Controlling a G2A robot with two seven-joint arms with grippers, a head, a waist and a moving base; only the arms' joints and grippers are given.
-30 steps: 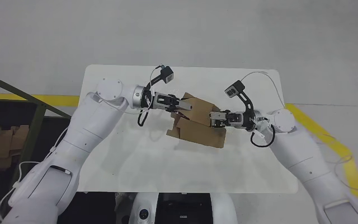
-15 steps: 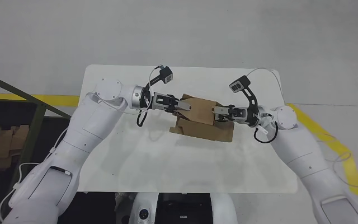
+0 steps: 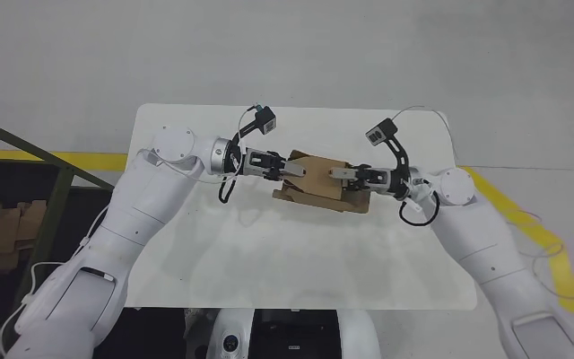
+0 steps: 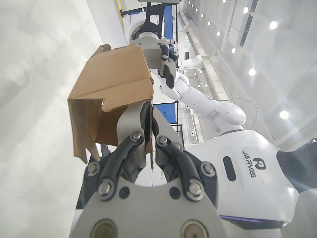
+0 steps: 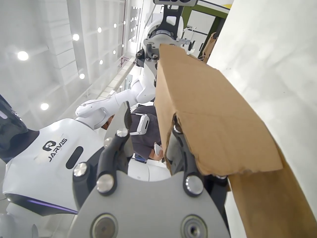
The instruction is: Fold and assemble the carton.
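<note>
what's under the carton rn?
White table lies under the carton, which the left gripper pinches by an edge. The patch directly beneath is covered, so contact can't be judged.

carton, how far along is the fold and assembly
Done: the carton is opened into a sleeve. In hand: left gripper shut on one wall, right gripper open at the opposite end. Left: its end flaps stand unfolded, so closing is not yet done.
</note>
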